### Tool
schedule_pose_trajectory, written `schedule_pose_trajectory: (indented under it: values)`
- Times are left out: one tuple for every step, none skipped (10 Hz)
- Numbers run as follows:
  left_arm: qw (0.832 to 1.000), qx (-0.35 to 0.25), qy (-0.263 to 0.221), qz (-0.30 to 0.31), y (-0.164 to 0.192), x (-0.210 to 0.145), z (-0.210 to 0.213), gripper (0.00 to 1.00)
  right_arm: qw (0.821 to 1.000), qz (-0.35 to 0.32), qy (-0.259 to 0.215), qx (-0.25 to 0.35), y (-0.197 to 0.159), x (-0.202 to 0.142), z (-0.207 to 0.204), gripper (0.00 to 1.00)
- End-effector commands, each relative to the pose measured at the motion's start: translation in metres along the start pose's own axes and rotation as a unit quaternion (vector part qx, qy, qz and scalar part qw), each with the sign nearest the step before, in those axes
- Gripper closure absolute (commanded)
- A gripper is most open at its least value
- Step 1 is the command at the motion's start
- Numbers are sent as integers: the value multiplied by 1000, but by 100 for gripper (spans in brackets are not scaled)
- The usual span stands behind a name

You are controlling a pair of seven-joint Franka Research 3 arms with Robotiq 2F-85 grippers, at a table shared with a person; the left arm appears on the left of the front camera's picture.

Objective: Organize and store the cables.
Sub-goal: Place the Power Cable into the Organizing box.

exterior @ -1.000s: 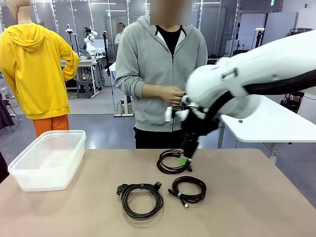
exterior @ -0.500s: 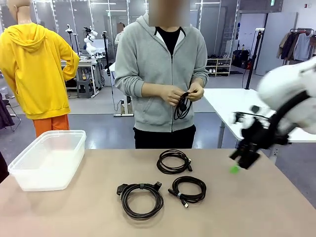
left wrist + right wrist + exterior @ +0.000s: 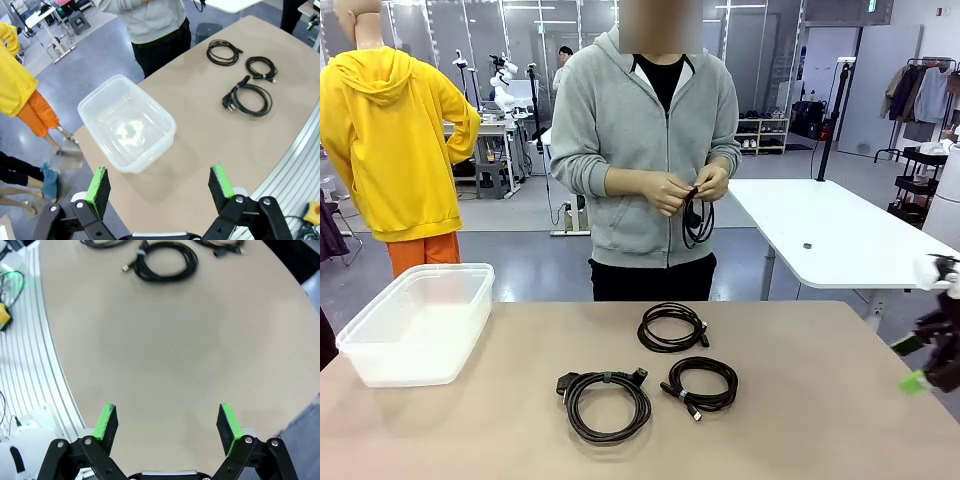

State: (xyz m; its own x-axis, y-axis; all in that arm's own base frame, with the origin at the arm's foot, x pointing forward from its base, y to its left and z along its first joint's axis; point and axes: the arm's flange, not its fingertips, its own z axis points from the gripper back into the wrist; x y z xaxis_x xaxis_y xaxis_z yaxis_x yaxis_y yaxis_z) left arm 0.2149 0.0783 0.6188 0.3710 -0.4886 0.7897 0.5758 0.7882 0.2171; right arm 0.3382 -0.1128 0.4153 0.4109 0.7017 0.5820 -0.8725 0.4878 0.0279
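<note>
On the tabletop (image 3: pixel 820 420), right of the clear bin (image 3: pixel 415 360), three black cables lie coiled, none touching another. The big coil (image 3: pixel 608 400), with a chunky plug, is the one nearest the bin. The small coil (image 3: pixel 702 386) lies just beyond it, farther from the bin. The far coil (image 3: pixel 672 327) is also right of the bin, closer to the person's edge. The bin itself sits at the tabletop's left end. A fourth cable (image 3: pixel 697 222) hangs looped from the person's hands (image 3: pixel 670 190), above and well right of the bin, past the tabletop's far edge. The right pincer (image 3: pixel 912 362) is at the tabletop's right edge, far from the bin, pads spread wide and empty — its wrist view looks down on bare tabletop with the small coil near the top. The left pincer (image 3: pixel 159 181) is spread wide too, holding nothing — it hangs high over the bin's end of the tabletop, with the bin showing between its pads.
</note>
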Motion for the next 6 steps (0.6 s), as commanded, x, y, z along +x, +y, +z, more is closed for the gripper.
schedule_pose_trajectory:
  values:
    - [1000,5,3,-1,0,0,1,0,999,-19,-25,-15,23,-43,21,0]
    - [1000,5,3,-1,0,0,1,0,998,-34,-39,-24,24,-59,34,0]
    - [1000,5,3,-1,0,0,1,0,998,-31,-47,-32,26,-72,42,0]
    - [1000,5,3,-1,0,0,1,0,998,-24,-49,-28,25,-84,43,0]
    - [1000,5,3,-1,0,0,1,0,998,-12,-59,-12,23,-91,40,0]
    - [1000,5,3,-1,0,0,1,0,996,-13,-82,-10,16,-91,33,0]
